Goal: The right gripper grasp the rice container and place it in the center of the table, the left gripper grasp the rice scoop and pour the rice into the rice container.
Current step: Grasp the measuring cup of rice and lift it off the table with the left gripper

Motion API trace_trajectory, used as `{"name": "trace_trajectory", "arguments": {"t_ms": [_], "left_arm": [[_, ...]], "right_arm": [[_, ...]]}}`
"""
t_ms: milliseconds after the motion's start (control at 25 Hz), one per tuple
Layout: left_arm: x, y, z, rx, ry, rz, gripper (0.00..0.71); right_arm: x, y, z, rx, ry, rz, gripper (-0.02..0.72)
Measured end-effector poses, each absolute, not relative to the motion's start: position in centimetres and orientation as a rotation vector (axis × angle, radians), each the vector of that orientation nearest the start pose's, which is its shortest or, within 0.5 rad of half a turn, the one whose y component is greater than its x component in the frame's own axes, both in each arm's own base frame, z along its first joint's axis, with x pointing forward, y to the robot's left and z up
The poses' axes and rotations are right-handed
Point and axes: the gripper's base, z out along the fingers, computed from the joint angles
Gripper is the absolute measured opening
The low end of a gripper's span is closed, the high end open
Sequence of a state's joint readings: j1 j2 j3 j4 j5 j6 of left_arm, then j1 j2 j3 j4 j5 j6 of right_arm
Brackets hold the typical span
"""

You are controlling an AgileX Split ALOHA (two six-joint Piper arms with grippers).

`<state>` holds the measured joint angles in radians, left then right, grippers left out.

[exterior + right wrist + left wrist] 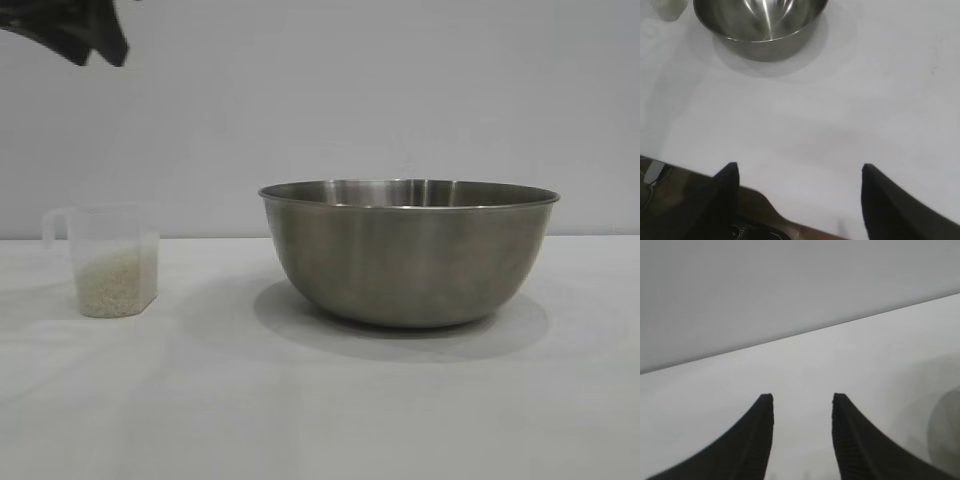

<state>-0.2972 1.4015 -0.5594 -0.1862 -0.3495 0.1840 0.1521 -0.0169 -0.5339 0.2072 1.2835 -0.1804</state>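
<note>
Left claw [75, 35] high above the desk's [300, 410] left end, jaws apart and empty, rice scoop [108, 262] upright below it holding rice [116, 285], rice container [408, 250] well apart to its right, right claw [797, 175] spread wide, empty, at the desk edge.

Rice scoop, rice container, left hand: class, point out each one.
rice scoop [112, 262], exterior view, clear front wall.
rice container [408, 262], exterior view, steel outer side.
left hand [803, 405], left wrist view, midway between its open fingertips.
</note>
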Motion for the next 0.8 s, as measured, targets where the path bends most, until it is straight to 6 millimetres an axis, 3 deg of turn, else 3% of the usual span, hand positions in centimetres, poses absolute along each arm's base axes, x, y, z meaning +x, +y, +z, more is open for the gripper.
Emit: {"name": "trace_trajectory", "arguments": {"t_ms": [320, 640, 800], "left_arm": [[22.4, -6.6, 17.8, 0.237, 1.929, -0.19, 0.233], [23.4, -6.8, 13.0, 0.234, 2.022, -0.171, 0.233], [23.8, -6.9, 11.9, 0.232, 2.004, -0.167, 0.233]], "right_arm": [[-2.6, 1.4, 27.0, -0.4, 2.17, 0.236, 0.476], [-1.5, 1.2, 26.9, -0.367, 2.101, 0.199, 0.476], [-1.3, 1.2, 26.8, -0.361, 2.094, 0.187, 0.476]]}}
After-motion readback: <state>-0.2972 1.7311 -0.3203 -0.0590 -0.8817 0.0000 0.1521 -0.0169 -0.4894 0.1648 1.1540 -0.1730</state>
